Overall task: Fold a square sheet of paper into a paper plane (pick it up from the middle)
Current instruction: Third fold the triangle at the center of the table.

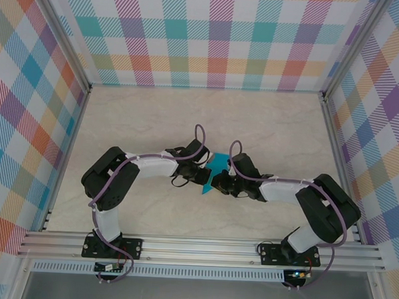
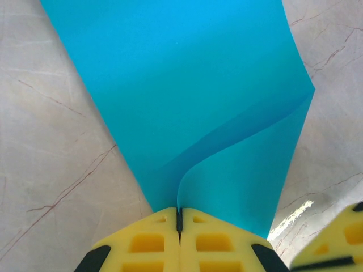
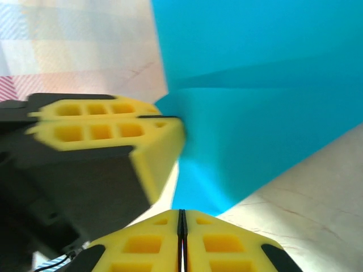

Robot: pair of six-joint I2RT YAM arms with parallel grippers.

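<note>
Left gripper pinches the paper (image 1: 217,165) tight at nine o'clock, right gripper (image 3: 181,221) slightly open near five.

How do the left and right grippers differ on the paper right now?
The left gripper pinches the square sheet of paper where its curled layers meet; the right gripper sits at a corner of it, grip unclear. The left reaches in from the left side, the right from the right. The left is shut, the right slightly open.

Bright, even light; glare on the table (image 2: 295,215), right wrist foreground blurred.
</note>
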